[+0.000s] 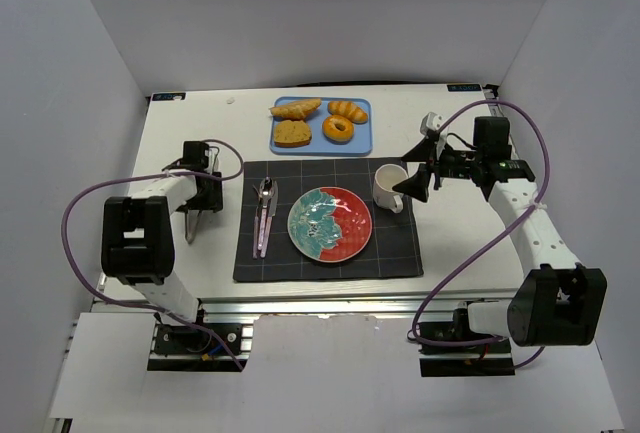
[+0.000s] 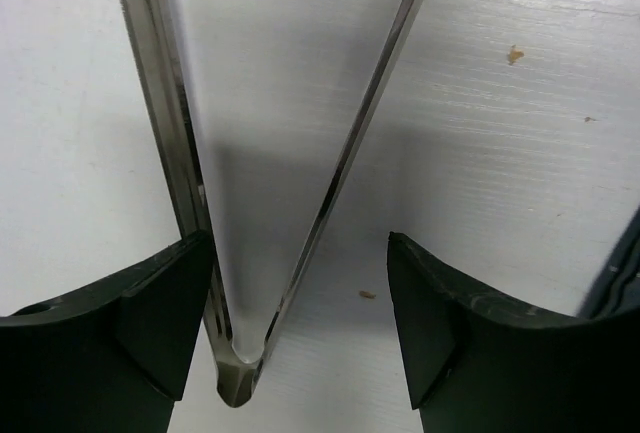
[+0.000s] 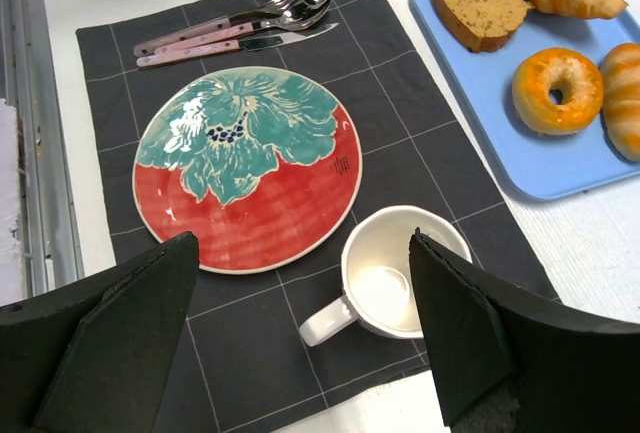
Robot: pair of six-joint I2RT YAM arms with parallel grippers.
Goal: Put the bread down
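Observation:
The bread (image 1: 338, 129) is a glossy golden-orange ring bun lying on the blue tray (image 1: 358, 140) at the back of the table. It also shows at the upper right of the right wrist view (image 3: 558, 90). My right gripper (image 1: 418, 185) is open and empty above the white mug (image 3: 395, 273), well short of the tray. My left gripper (image 1: 200, 208) is open and low over the white table at the left. Metal tongs (image 2: 235, 373) lie between its fingers, against the left finger (image 2: 150, 323).
On the tray lie a square brown slice (image 3: 480, 3), an oval ridged roll (image 1: 348, 110) and a long roll (image 1: 296, 108). A dark placemat (image 1: 400, 253) holds a red and teal plate (image 3: 250, 168), the mug (image 1: 388, 188) and cutlery (image 1: 264, 213).

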